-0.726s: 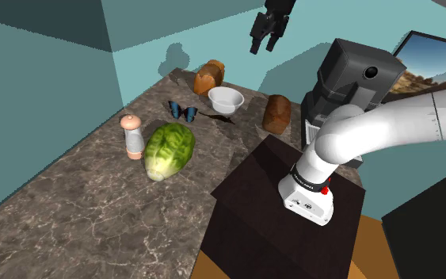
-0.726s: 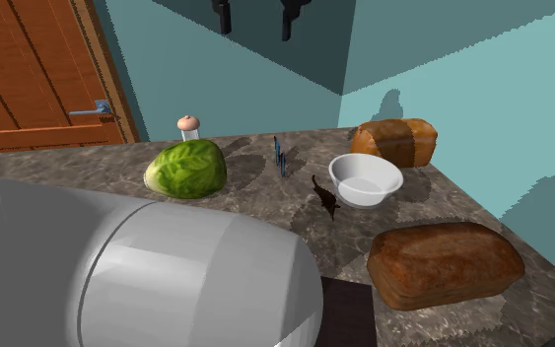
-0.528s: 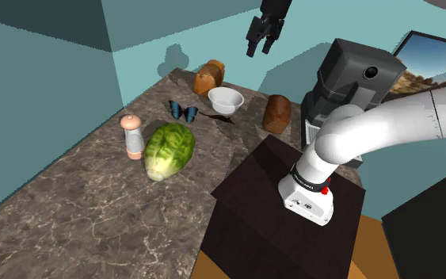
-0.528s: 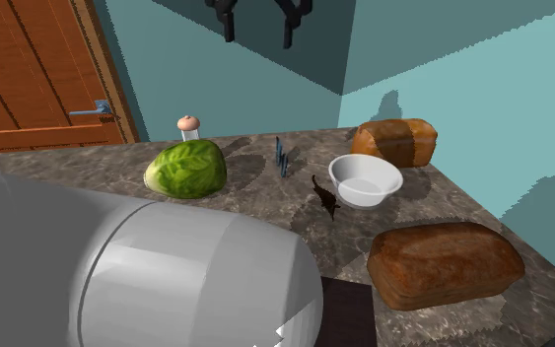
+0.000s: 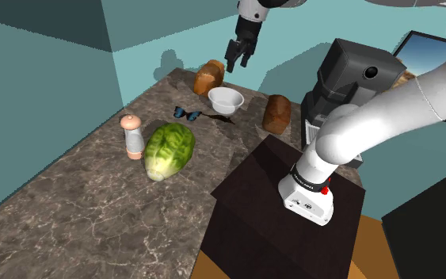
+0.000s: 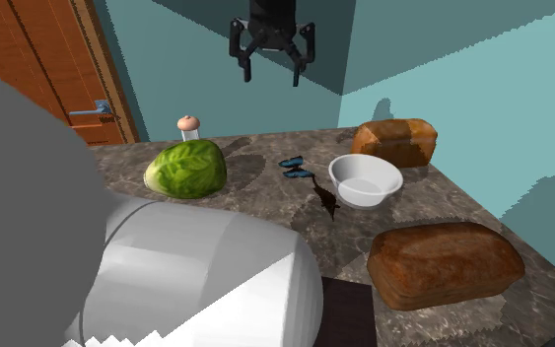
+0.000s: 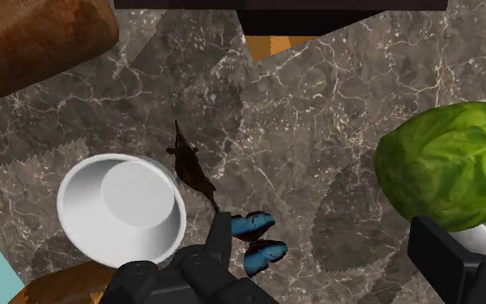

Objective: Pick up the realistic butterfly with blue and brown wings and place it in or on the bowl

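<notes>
Marble counter (image 7: 318,129), butterfly (image 7: 256,239) well below parted fingers (image 7: 448,255)

In the wrist view, 1 of the fingers (image 7: 215,252) overlaps the butterfly (image 7: 259,241), hiding its near wing edges; the other covers all but a white sliver of the shaker (image 7: 481,235) beside the cabbage (image 7: 448,164), which the frame crops. In the second exterior view, the arm's grey link (image 6: 167,276) at 7 o'clock blocks the bench (image 6: 260,194), the shaker shows only its cap and upper body behind the cabbage, and the dark figure (image 6: 325,199) at 8 o'clock of the bowl (image 6: 364,198) is too small to name.
</notes>
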Robot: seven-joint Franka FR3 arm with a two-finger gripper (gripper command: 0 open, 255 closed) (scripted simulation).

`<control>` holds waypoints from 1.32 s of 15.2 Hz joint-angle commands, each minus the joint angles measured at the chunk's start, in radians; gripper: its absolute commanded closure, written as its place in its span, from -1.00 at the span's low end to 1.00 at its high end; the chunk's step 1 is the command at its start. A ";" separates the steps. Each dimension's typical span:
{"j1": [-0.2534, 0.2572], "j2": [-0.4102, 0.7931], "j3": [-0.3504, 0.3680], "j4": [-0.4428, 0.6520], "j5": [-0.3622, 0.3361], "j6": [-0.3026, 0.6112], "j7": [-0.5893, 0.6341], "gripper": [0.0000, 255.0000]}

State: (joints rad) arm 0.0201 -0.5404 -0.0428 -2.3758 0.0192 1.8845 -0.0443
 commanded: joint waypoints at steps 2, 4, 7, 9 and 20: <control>0.011 0.097 0.000 0.004 -0.002 0.092 -0.026 -1.00; 0.016 0.166 -0.002 0.013 -0.004 0.149 -0.046 -1.00; 0.024 0.273 -0.004 0.036 -0.006 0.229 -0.075 -1.00; 0.029 0.347 -0.004 0.059 -0.006 0.278 -0.094 -1.00; 0.043 0.767 0.009 0.273 -0.014 0.472 -0.185 -1.00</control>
State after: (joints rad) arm 0.0608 0.1915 -0.0365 -2.1292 0.0077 2.3477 -0.2238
